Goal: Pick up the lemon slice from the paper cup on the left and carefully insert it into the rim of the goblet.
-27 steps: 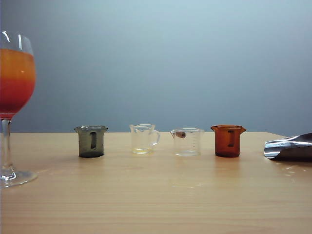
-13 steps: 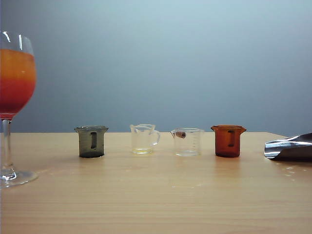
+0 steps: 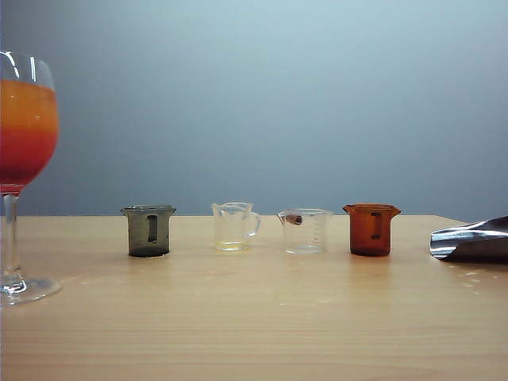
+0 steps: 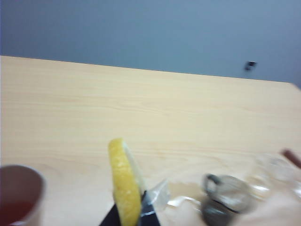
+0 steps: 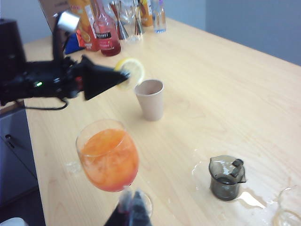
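Lemon slice pinched edge-on in left end effector above the goblet, ready for slotting; right end effector apparently clamps its stem.

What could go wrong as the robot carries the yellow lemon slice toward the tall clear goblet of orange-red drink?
1. The left gripper pinches only the edge of the yellow lemon slice, so it might slip.
2. The tall clear goblet is nearly full; a hard push could spill or tip it.
3. The right gripper holds the stem; the arms may collide.
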{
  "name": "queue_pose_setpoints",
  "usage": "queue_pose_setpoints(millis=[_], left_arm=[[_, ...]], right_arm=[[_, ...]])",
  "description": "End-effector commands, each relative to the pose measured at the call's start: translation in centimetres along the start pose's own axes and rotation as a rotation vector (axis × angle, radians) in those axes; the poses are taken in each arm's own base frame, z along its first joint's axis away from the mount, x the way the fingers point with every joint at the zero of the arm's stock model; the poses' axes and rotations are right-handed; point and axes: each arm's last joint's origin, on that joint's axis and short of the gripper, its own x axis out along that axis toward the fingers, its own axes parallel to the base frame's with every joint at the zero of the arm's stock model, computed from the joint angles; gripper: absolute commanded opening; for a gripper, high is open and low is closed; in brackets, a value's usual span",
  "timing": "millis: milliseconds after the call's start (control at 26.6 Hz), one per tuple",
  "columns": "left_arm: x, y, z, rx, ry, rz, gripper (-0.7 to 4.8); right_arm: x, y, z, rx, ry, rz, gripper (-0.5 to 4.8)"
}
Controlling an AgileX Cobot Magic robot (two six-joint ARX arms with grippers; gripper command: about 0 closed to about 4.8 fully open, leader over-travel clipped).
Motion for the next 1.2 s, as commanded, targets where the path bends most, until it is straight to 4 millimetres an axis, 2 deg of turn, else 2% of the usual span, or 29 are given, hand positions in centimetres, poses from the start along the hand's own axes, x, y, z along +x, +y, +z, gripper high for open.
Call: queue_pose_setpoints(millis=[38,263,489,978,1204], left_arm=[[-1.5,-1.7,0.8,0.005,-0.002,-0.181,-0.06],[-5.4,-5.2,2.4,0.106,-0.088,-0.278,-0.06],[-7.3,-6.8,1.2,0.047,-0.007,-0.306,-0.06],[-7.7,-6.9,0.0,0.131,0.079,-0.272,-0.06],[-7.7,-6.8,-0.5,0.152,0.115,-0.242,-0.06]], right_arm=[[-0.7,-0.2,0.4,-0.003,-0.008,0.03,-0.07],[-0.8,0.2,0.3,-0.003,0.013,0.088,-0.07],[-0.9,0.3,-0.1,0.008,0.054,0.125,-0.07],[-0.9,0.4,-0.1,-0.008,0.055,0.138,-0.07],[-0.5,3.3,-0.3,-0.018,0.06,0.193,-0.07]])
